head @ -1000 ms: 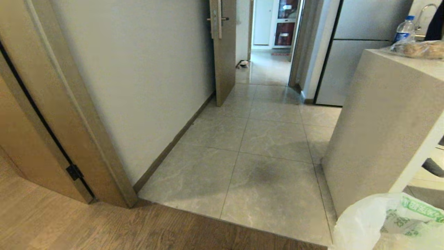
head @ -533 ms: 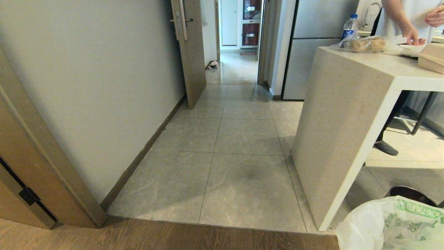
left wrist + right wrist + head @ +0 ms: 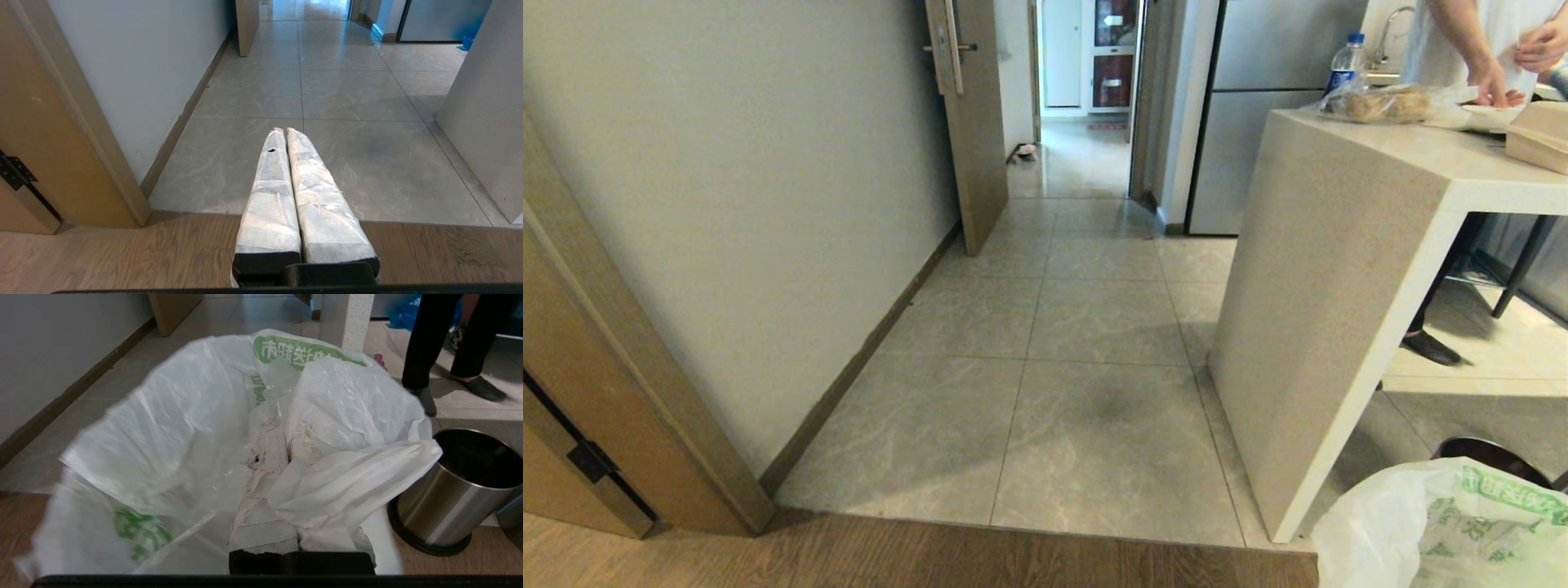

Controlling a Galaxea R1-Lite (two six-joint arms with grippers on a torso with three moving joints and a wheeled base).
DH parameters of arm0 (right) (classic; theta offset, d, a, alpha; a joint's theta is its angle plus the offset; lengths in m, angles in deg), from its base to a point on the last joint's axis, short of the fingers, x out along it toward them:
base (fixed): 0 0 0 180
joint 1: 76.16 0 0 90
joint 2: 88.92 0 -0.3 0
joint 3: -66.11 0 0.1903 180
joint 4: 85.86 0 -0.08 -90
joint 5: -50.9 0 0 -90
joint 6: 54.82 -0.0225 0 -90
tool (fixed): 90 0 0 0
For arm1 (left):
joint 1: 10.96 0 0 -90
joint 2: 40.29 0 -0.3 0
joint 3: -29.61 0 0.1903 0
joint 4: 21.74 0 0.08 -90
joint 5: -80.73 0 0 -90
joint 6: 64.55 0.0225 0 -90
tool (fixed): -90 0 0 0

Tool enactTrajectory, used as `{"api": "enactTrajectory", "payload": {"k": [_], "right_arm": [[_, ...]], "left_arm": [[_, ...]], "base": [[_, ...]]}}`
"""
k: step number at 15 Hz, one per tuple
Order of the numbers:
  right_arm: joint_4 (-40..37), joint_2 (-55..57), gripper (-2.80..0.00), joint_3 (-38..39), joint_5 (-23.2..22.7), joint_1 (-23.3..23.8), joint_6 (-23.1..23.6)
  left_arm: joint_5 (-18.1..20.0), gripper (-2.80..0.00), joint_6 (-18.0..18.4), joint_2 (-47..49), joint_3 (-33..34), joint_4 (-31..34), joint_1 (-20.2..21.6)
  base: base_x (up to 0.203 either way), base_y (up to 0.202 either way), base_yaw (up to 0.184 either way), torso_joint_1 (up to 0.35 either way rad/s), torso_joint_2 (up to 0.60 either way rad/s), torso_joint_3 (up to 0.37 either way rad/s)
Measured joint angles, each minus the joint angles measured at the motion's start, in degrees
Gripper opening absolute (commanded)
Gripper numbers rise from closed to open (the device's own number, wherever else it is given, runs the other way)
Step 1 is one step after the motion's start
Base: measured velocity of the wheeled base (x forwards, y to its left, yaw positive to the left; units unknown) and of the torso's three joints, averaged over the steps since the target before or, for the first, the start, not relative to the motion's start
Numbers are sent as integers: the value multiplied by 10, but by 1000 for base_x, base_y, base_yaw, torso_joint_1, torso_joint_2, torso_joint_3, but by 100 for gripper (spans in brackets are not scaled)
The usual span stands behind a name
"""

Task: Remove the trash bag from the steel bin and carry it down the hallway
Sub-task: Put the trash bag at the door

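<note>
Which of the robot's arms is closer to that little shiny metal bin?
The right. Its tool, shut on the thin white plastic bag with green printing, is just beside the round brushed-steel bin. The left tool points over grey floor tiles, with no bin in its view.

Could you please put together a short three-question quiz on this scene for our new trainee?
1. True or false: the thin translucent white trash bag with green printing is out of the small round brushed-steel bin.
2. Which gripper is clamped on the bag: A) the left gripper, B) the right gripper, C) neither?
3. Fill in: the open brown wooden door stands on the ____ side of the grey-tiled hallway in the head view.

Key: 1 true; 2 B, while the left one is shut on nothing; 3 left.
</note>
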Motion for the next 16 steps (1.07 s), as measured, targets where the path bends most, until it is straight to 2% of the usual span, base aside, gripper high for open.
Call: {"api": "enactTrajectory", "payload": {"k": [16], "right_arm": [[0, 0, -280, 0, 0, 0, 0]], "left_arm": [[0, -280, 0, 0, 0, 0, 0]], "base": [[185, 0, 1, 2, 2, 2]]}}
